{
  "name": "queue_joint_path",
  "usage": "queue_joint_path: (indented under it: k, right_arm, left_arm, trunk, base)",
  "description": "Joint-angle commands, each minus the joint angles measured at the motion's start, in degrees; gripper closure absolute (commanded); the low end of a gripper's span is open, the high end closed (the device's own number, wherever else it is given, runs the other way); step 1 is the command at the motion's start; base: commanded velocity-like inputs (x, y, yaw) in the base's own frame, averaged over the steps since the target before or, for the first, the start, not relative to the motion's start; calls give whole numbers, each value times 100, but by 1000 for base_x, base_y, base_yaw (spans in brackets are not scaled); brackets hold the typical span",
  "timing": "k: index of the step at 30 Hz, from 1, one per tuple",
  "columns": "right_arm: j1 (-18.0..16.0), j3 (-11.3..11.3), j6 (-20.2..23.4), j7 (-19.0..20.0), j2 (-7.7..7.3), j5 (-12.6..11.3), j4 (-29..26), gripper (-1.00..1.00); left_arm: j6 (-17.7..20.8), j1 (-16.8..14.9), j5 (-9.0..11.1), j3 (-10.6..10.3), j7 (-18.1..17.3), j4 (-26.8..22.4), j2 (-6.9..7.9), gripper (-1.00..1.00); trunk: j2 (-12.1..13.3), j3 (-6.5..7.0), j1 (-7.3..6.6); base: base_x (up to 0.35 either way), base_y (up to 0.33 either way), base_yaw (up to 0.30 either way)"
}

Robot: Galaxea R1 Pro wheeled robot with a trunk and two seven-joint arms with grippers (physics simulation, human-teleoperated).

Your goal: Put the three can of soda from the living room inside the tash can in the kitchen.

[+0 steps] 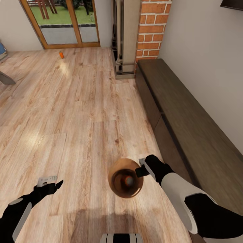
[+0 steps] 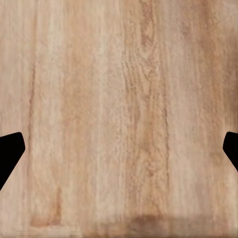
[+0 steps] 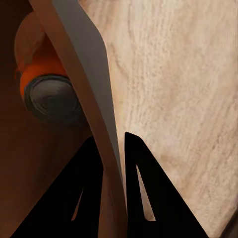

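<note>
1. orange can stands far across the wooden floor, ahead-left, nearer the left pincer, which is wide open and empty.
2. right pincer pinches the tash can rim, one orange can inside.

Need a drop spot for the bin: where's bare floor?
Bare planks run from the left pincer to the glass door, bar one can near it. Crowded right: bin in the right pincer, bench along the wall.

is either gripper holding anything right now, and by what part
The right gripper is pinched shut on the trash can, gripping its rim wall, one finger inside and one outside. An orange soda can lies inside. The left gripper is open, holding nothing.
</note>
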Motion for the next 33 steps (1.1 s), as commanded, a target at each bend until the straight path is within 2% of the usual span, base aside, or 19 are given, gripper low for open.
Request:
queue_joint_path:
  k: [1,11,33]
  right_arm:
    - [5,-20,9,33,3,-159,-6,100]
    - [12,-1,13,47,26,-162,4,100]
    - [74,26,34,49,69,-172,91,100]
  left_arm:
    - [-19,18,-2,0,0,3,-3,-100]
    - [-119,43,-4,0,-7,6,-31,-100]
    - [-123,45,-4,0,-2,6,-119,-100]
  trunk:
    - [0,-3,0]
    - [0,-70,0]
    - [0,-220,0]
  base:
    - [0,0,14]
    - [0,0,77]
    - [0,0,160]
